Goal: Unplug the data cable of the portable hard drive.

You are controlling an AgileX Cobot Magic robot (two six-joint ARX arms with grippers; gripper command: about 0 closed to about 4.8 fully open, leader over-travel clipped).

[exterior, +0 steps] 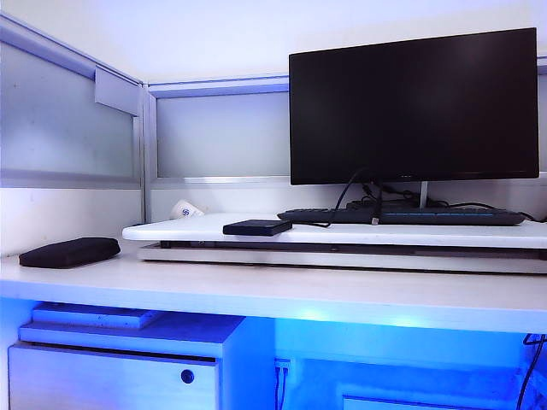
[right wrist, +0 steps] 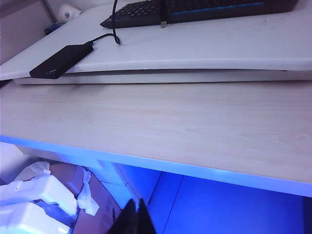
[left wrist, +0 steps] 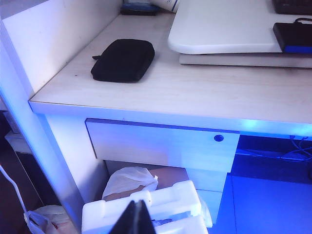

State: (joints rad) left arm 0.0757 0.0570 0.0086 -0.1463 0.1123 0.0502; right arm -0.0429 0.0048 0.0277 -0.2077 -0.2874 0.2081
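The portable hard drive (right wrist: 62, 60) lies flat on the raised white platform (right wrist: 204, 48), data cable (right wrist: 105, 37) plugged in — reachable; left gripper (left wrist: 136, 217) and right gripper (right wrist: 136, 217), both closed and empty, are held higher than the desk top.

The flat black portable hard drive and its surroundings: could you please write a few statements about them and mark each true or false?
1. The flat black portable hard drive lies on the raised white platform. True.
2. The thin black data cable is already unplugged from the drive. False: it still runs into the drive's end.
3. The black padded pouch sits on the white platform. False: it lies on the lower wooden desk.
4. The left hand and right hand are shut, higher than the desk top. True.
5. The black monitor is dark. True.
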